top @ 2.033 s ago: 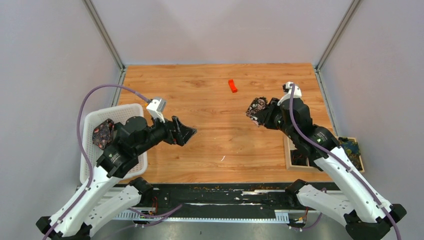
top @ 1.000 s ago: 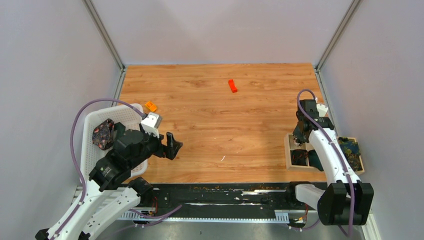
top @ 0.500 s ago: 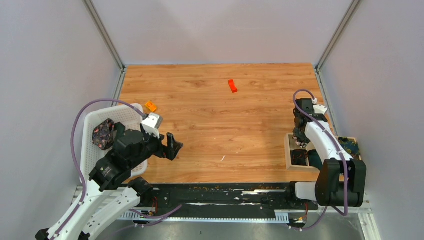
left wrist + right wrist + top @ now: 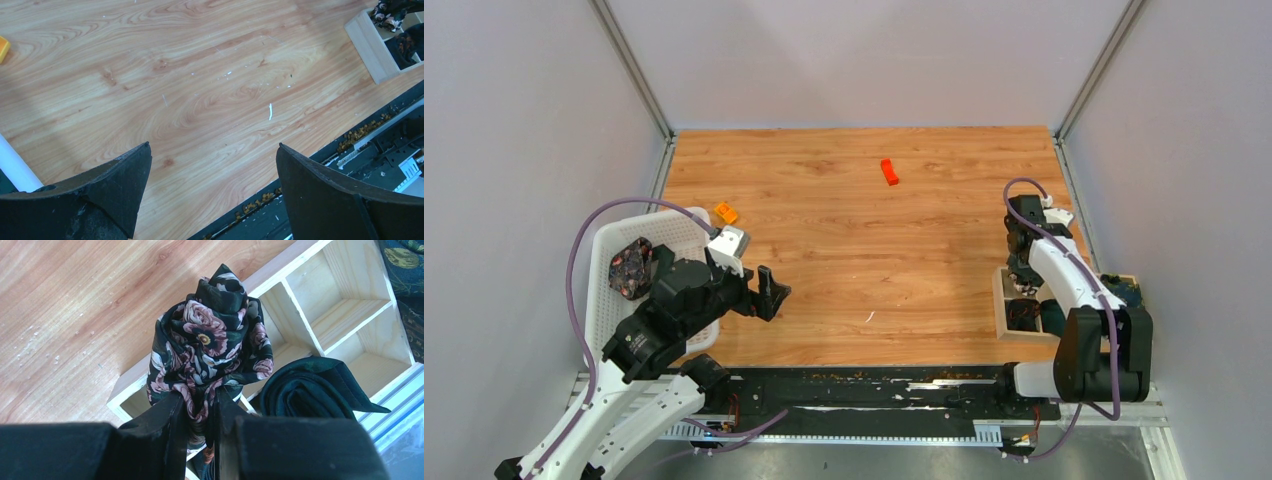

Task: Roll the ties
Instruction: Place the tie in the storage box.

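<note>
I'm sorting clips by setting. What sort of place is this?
Likely a lab robot cell, not a home: a wood-grain table boxed in by plain grey walls, and a compartment box where the right gripper holds a rolled tie.

Box dividers (image 4: pixel 301 312) close below my right jaws; teal tie (image 4: pixel 305 390) fills next compartment. Surface (image 4: pixel 200 75) below left jaws open.

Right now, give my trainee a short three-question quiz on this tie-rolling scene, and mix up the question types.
1. True or false: the right gripper is shut on the rolled floral tie.
2. Which gripper is open? A: left gripper. B: right gripper.
3. Fill in: the dark green rolled tie sits in a compartment of the ____.
Key: 1 true; 2 A; 3 wooden box.
</note>
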### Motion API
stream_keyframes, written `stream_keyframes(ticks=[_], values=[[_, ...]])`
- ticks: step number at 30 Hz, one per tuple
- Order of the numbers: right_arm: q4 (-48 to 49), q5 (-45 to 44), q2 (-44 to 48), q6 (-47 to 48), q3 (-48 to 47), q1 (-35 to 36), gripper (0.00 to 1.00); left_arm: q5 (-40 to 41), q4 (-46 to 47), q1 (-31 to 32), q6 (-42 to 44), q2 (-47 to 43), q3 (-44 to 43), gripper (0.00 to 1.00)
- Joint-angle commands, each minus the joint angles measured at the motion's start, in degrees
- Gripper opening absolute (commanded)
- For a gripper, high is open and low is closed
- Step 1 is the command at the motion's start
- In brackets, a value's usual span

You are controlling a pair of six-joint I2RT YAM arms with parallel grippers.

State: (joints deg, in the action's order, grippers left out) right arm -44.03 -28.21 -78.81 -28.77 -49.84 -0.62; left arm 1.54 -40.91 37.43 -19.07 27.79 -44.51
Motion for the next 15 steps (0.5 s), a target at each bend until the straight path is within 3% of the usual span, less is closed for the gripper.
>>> stream_keyframes(ticks=[1, 7, 11, 15], values=[[9.6, 9.6, -8.3, -6.1, 6.1, 0.4, 0.0, -0.5, 2.3, 0.1, 1.4, -0.3, 0.4, 1.0], [9.7, 11.0, -8.1, -6.2, 6.2, 2.4, 0.02, -0.5, 2.3, 0.1, 1.4, -0.7, 0.4, 1.0], [10.0, 12.4, -5.6, -6.3, 6.9, 2.5, 0.16, -0.4, 2.3, 0.1, 1.4, -1.4, 0.6, 1.0], [10.7, 12.2, -4.2, -6.1, 8.4, 2.5, 0.35, -0.5, 2.4, 0.1, 1.5, -1.8, 0.6, 1.0]])
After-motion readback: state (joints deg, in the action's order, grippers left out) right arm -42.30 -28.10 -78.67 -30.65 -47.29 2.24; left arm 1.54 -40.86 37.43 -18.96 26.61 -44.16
